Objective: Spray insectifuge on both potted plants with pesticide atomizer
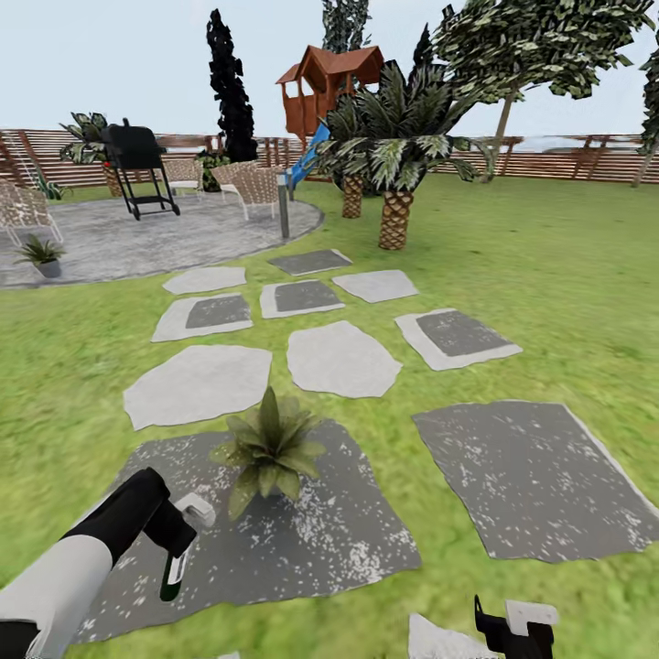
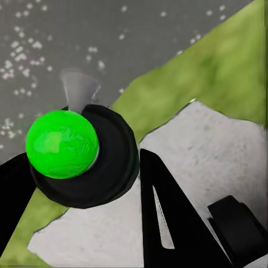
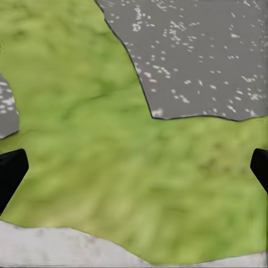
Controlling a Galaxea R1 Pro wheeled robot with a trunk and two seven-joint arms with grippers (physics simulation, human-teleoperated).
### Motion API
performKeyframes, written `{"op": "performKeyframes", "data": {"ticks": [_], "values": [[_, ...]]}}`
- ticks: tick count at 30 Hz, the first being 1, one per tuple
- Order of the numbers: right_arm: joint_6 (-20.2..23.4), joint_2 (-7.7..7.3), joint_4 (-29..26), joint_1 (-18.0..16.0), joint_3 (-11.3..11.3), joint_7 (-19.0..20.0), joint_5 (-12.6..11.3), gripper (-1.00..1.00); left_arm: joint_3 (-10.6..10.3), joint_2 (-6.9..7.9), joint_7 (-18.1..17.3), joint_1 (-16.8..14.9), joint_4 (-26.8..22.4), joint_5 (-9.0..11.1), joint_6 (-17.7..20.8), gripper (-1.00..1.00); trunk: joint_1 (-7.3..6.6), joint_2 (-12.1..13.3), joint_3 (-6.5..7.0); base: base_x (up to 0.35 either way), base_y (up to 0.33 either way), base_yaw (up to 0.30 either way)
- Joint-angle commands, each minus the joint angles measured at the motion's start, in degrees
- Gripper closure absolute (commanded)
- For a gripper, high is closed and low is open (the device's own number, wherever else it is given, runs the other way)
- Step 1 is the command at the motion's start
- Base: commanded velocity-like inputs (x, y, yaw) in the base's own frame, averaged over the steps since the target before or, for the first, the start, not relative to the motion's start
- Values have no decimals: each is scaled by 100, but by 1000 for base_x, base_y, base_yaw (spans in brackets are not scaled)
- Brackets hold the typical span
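Left pincer was pinching the pesticide atomizer, bottle hanging below the fingers over the near-left edge of a dark speckled stepping stone. Left wrist view looked along the bottle: a bright green ball sat in a black ring, a pale nozzle-like piece stuck out past it, and black fingers sat tight against both sides.

Near potted plant stood on that same stone, just beyond and to the right of the atomizer, not touching it. Pot was mostly hidden under the leaves. Second potted plant sat far off on the left edge of the round paved patio, grey pot visible.

Right pincer was low at the bottom edge of the head view. In the right wrist view, black fingertips at opposite edges were spread wide, with nothing between them but lawn and stone corners.

Background: grill, chairs, palms, wooden playhouse, slatted fence.
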Motion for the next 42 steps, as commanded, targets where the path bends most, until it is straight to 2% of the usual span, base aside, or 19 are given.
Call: {"op": "performKeyframes", "data": {"ticks": [1, 7, 13, 22, 23, 25, 26, 42], "values": [[-13, -1, 6, -3, -26, -31, 61, -100, -21, 4, -50, -41, -10, -44, 26, 100, -3, -2, -5, -263, -178, 273], [-13, -1, 6, -3, -26, -31, 61, -100, -28, -11, -69, -308, -10, -38, 392, 100, -3, -2, -5, -215, -156, 205], [-13, -1, 6, -3, -26, -31, 61, -100, -31, -27, -87, -413, -26, -27, 706, 100, -3, -2, -5, 147, -167, 19], [-13, 0, 6, -3, -26, -31, 61, -100, -37, -30, -92, -425, -64, -26, 729, 100, -3, -2, -5, 239, -190, 0], [-13, 5, 6, -3, -26, -31, 61, -100, -39, -30, -173, -427, -268, -19, 743, 100, -3, -2, -5, 195, -142, 184], [-13, 7, 6, -3, -26, -31, 61, -100, -46, -30, -548, -428, -364, -63, 746, 100, -3, -2, -5, 220, -174, 257], [-13, 7, 6, -3, -26, -31, 61, -100, -47, -30, -587, -428, -388, -78, 746, 100, -3, -2, -5, 229, -187, 272], [-13, 8, 6, -3, -26, -31, 61, -100, -74, -25, -627, -357, -397, -112, 828, 100, -3, -2, -5, 46, -55, 206]]}}
